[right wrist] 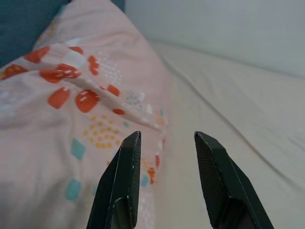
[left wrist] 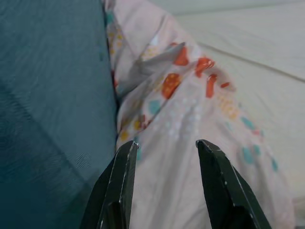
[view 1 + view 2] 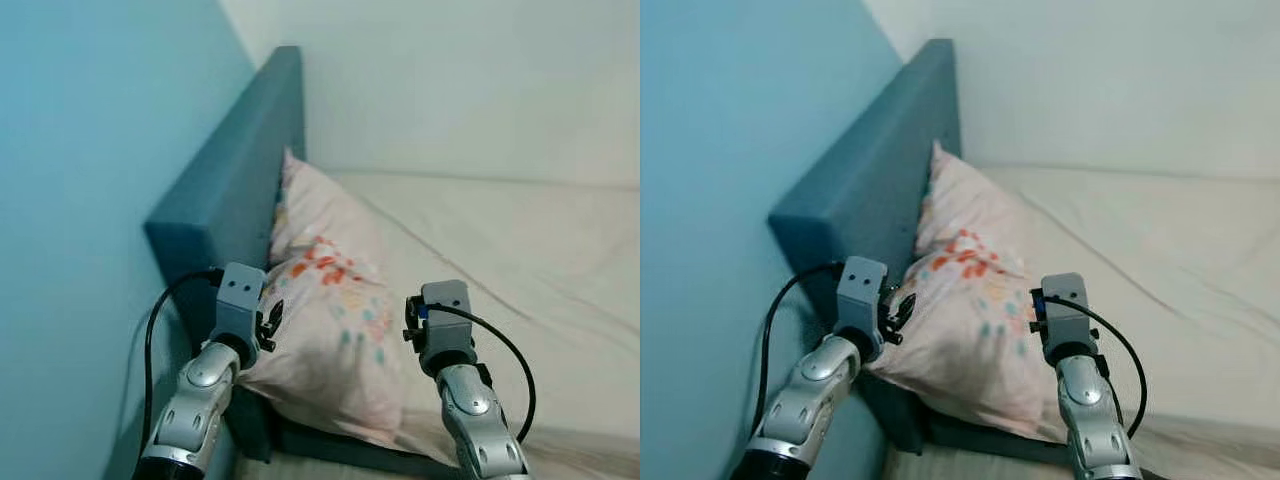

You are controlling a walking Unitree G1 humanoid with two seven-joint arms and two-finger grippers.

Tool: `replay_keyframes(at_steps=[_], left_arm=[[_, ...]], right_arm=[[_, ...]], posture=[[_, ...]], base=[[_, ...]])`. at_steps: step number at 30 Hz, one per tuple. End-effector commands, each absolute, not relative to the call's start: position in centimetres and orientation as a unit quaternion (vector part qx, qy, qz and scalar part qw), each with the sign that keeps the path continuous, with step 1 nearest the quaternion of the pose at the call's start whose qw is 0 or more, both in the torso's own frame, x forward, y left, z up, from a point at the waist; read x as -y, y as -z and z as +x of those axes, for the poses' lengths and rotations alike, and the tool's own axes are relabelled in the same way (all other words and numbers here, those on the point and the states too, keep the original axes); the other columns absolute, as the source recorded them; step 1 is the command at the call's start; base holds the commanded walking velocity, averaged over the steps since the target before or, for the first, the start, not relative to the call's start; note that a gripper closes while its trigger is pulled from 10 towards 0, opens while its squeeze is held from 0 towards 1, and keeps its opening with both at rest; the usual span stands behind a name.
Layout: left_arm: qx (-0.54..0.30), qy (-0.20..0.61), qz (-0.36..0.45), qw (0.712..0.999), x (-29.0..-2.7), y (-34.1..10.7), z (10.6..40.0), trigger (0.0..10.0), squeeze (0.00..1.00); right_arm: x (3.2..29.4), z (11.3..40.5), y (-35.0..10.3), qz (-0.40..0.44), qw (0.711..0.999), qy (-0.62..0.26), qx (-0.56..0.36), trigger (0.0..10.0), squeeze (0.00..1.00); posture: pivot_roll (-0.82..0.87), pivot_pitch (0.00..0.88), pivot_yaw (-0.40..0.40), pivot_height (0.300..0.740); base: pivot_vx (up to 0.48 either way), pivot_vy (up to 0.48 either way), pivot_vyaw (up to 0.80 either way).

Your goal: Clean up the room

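Two grippers raised at lower centre of the head view, left gripper [image 3: 268, 325] and right gripper [image 3: 410, 320], either side of the pillow [image 3: 330, 320]. Both sets of fingers parted, holding nothing, as seen in the wrist views: left fingers [image 2: 121, 176] over patterned fabric beside the headboard [image 3: 235, 180], right fingers [image 1: 124, 176] over the pillow's edge where it meets the bed [image 3: 520, 260]. Pillow leaning against headboard, centre-left of frame, crumpled and slumped.

Likely trouble: closing on a thin fold alone, so fabric slips out. Uneven grip between arms, so the pillow twists or sags. Left fingers close to the headboard; scraping or jamming against it possible. Cables at both wrists could snag the pillow corner.
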State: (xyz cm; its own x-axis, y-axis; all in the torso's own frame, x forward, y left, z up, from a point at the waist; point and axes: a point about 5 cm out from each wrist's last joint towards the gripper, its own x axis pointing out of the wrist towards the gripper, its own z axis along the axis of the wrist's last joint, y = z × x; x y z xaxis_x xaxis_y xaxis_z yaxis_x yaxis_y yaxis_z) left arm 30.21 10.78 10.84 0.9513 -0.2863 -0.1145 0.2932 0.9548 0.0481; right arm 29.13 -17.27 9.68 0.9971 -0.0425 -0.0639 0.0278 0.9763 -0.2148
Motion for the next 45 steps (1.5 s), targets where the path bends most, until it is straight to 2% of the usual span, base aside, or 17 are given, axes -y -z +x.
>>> replay_keyframes(at_steps=[1, 38, 45], left_arm=[[-0.054, 0.156, 0.041, 0.985, -10.40, -10.77, 30.12, 10.0, 0.00], [-0.021, 0.180, 0.039, 0.983, -10.34, -11.23, 30.12, 10.0, 0.00], [-0.011, 0.191, 0.030, 0.981, -10.12, -11.48, 30.04, 10.0, 0.00]], right_arm=[[17.82, 28.94, -9.33, -0.101, 0.994, 0.031, -0.041, 10.0, 0.00], [18.42, 29.07, -9.39, -0.107, 0.992, 0.054, -0.043, 10.0, 0.00], [18.50, 29.03, -9.35, -0.107, 0.992, 0.057, -0.044, 10.0, 0.00]], posture=[[-0.04, 0.052, 0.017, 0.736], [-0.05, 0.050, 0.018, 0.736], [-0.05, 0.050, 0.016, 0.736]], base=[[0.000, 0.000, 0.00], [0.000, 0.000, 0.00], [0.337, 0.000, 0.00]])
